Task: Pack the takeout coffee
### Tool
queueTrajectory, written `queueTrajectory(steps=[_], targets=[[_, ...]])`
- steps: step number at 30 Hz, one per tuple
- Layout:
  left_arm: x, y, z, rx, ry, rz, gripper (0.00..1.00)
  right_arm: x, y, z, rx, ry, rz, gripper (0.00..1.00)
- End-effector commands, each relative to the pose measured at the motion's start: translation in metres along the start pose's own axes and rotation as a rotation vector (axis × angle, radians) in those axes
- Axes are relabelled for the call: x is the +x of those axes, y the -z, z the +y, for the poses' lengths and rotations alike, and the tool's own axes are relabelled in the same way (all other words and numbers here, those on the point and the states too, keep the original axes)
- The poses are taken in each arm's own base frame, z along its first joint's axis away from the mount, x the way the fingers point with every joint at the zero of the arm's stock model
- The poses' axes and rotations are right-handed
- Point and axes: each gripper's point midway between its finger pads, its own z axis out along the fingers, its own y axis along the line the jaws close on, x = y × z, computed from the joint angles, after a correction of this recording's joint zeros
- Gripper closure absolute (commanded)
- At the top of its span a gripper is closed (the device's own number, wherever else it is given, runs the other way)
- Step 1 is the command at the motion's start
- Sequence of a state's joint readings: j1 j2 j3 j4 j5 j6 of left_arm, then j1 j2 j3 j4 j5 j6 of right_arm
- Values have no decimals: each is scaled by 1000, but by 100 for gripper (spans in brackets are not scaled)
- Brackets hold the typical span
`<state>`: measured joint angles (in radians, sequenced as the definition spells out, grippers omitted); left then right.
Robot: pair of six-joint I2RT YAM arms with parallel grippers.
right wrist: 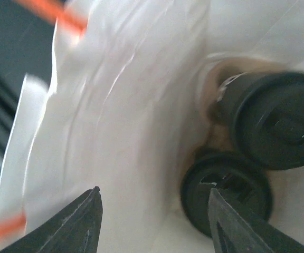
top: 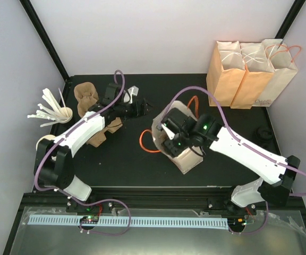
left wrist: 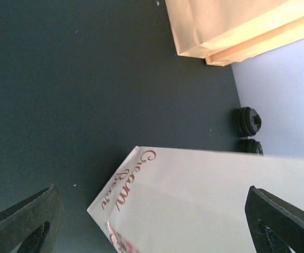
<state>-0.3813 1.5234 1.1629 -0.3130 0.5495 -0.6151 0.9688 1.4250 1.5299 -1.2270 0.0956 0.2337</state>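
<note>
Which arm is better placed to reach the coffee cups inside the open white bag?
Right. The right gripper sits in the mouth of the white bag, the black-lidded cups just ahead. The left gripper hovers open outside the bag's wall.

Inside the bag (right wrist: 115,105), one cup (right wrist: 281,124) and a second cup (right wrist: 223,192) crowd the bottom, leaving a gap along the paper wall. Bare table (top: 116,159) lies left; three bags (top: 248,74) block far right.

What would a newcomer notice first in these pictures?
The right gripper reaches into an open paper bag at the centre of the table, where two black lidded cups sit. Three tan bags stand in the far right corner.
</note>
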Motion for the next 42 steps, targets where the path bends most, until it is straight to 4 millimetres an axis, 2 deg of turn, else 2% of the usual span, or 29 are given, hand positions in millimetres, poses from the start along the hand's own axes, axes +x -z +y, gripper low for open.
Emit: queueTrajectory(steps=[1,3,9,12,15,18,22,24,25,29,32,35,38,40,42], targets=[[4,-15,8,21,-16,61,3,19,20,49,-234,60,-31,43],[6,-19,8,45,-17,69,3,37,21,55,-269,88,1,44],[12,-33,16,62,-16,99,3,92,4,60,-274,139,160,44],[20,-42,24,68,-6,127,3,109,4,62,-250,151,201,44],[35,-48,31,104,12,158,3,116,9,62,-239,148,199,44],[47,-51,31,139,28,189,3,111,8,58,-204,133,173,44],[63,-48,28,147,27,225,4,88,6,61,-186,132,87,43],[72,-42,31,128,34,238,4,75,1,65,-166,139,39,43],[88,-32,39,89,60,253,4,67,-8,70,-145,151,7,43],[99,-15,36,89,59,240,3,52,-11,84,-146,184,-58,43],[96,-4,28,88,50,212,3,47,-12,98,-154,200,-99,41],[82,9,25,31,41,174,3,43,-14,102,-143,190,-129,41],[61,36,18,-53,-14,114,2,34,-9,95,-101,161,-166,41],[49,57,6,-91,-68,71,1,26,-2,85,-56,132,-198,41],[42,81,-14,-83,-119,26,1,20,7,78,-23,110,-219,41]])
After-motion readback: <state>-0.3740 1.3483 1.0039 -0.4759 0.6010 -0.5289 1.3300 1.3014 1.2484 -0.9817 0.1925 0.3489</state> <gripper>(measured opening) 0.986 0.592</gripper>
